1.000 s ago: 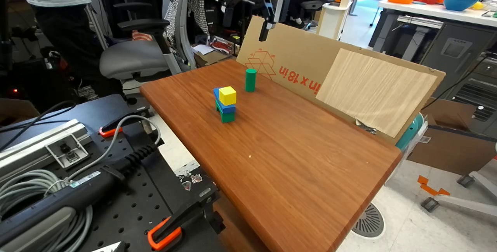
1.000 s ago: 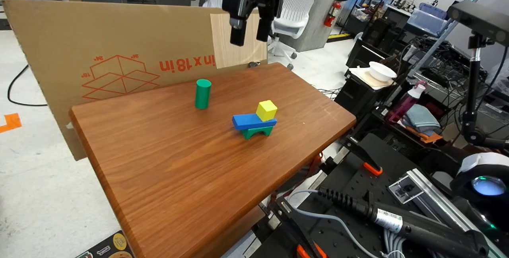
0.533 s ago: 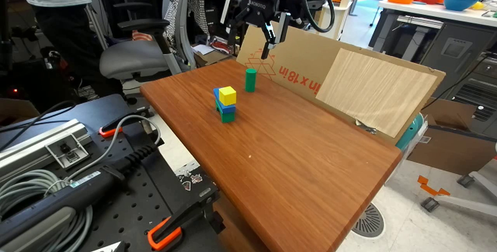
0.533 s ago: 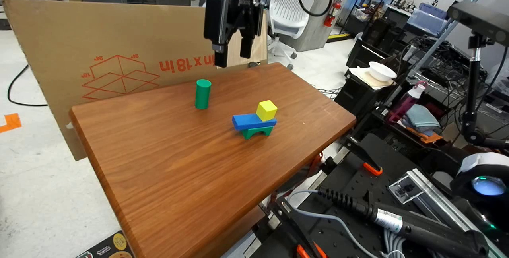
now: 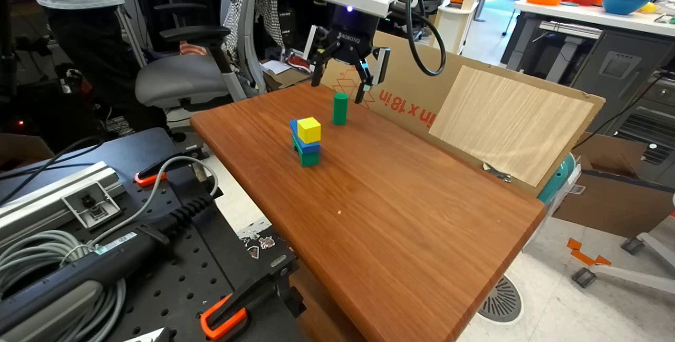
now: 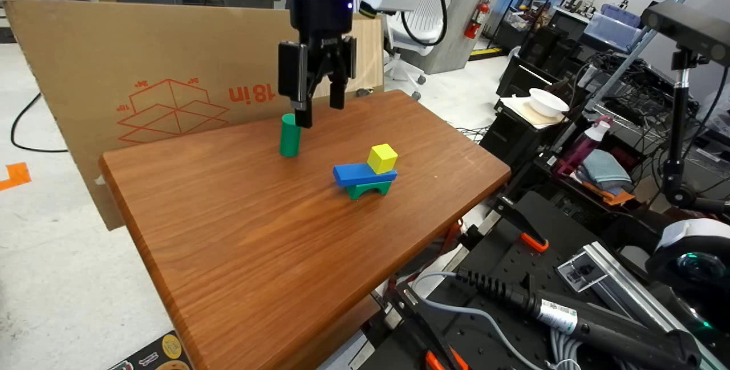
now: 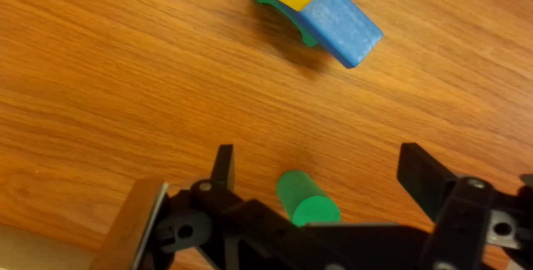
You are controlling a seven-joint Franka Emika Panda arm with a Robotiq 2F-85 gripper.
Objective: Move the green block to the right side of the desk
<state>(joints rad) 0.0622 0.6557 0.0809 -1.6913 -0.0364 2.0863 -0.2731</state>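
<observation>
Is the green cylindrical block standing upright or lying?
Upright: both exterior views show the green cylindrical block on end, its round face upward.

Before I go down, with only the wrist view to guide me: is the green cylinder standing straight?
Observer: Yes, in both exterior views the green cylinder stands upright on the desk.
Operator: What's along the desk edge nearest it?
Observer: A big cardboard sheet with red print stands up along that edge.
Operator: And my alignment from outside?
Observer: In an exterior view, the gripper has one fingertip crossing in front of the cylinder's upper right edge; I can't judge the gap between them.
</observation>
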